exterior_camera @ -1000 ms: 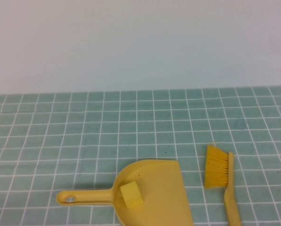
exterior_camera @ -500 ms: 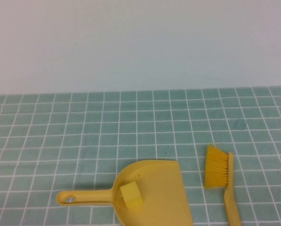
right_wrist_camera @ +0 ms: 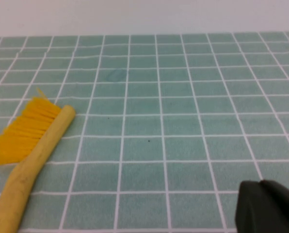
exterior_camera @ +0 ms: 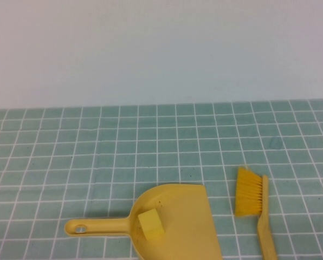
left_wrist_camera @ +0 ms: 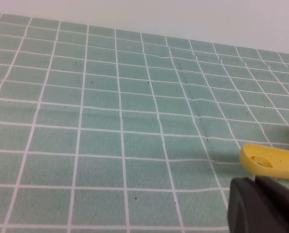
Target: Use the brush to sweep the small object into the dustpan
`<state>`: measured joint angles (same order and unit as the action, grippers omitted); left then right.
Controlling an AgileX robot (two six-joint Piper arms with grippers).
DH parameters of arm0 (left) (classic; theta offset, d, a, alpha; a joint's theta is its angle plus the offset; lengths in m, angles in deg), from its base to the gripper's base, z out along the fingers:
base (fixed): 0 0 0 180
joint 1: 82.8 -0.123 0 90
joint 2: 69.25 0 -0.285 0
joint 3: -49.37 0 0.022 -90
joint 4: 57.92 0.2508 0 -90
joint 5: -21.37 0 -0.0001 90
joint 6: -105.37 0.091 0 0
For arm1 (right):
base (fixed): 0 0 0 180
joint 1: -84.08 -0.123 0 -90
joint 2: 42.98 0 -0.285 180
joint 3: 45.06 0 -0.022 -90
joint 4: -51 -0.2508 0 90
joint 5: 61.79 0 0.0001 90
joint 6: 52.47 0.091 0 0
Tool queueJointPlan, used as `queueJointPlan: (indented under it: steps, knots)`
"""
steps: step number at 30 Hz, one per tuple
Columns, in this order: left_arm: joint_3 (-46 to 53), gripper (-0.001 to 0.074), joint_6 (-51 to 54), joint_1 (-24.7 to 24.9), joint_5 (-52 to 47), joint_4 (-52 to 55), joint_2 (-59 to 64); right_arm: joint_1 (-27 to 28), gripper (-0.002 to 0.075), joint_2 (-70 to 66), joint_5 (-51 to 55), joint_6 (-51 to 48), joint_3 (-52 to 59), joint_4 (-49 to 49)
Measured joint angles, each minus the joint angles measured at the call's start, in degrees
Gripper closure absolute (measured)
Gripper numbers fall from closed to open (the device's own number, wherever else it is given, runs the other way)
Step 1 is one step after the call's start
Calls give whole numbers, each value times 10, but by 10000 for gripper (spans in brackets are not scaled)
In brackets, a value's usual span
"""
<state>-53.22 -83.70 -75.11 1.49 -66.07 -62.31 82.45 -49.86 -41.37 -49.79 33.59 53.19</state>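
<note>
The small pale-yellow cube lies inside the yellow dustpan, near its rounded back. The dustpan's long handle points left, and its mouth runs off the near edge of the high view. The brush lies flat on the tiles just right of the dustpan, bristles away from me. Neither gripper shows in the high view. In the left wrist view my left gripper is shut and empty, just short of the dustpan handle's holed end. In the right wrist view my right gripper is shut and empty, well apart from the brush.
The surface is a green tiled mat with white lines. A plain pale wall stands behind it. No other objects show on the mat.
</note>
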Motion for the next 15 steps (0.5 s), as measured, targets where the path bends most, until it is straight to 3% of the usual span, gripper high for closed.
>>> queueJointPlan:
  steps: [15]
  knots:
    - [0,736,0,0,0,0,0,0,727,0,1,-5,0,-1]
